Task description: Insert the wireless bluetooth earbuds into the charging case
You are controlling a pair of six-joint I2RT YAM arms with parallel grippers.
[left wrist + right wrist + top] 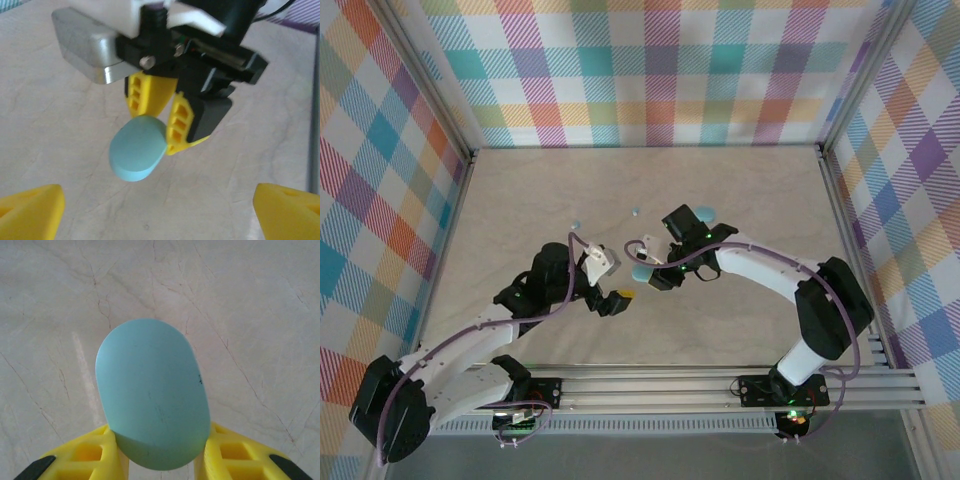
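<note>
Gripping a pale blue oval case (152, 395) by its sides, the right fingers (85, 455) are clamped tight on it, over the bench (250, 315). The left fingers (30, 210) stand wide apart, near and pointing at that case. One tiny blue earbud (575, 224) lies on the bench farther back, and a second earbud (635, 212) lies near it. Another blue case (705, 213) peeks out behind the right arm (760, 270).

At my remote console, I count two robot arms: left arm (470, 345), right arm (765, 270); two grippers: left gripper (160, 212), right gripper (159, 125); two pale blue cases: one case (152, 390), another case (706, 212); two tiny earbuds (576, 224) (635, 212) in sight; one marbled table (740, 180).
</note>
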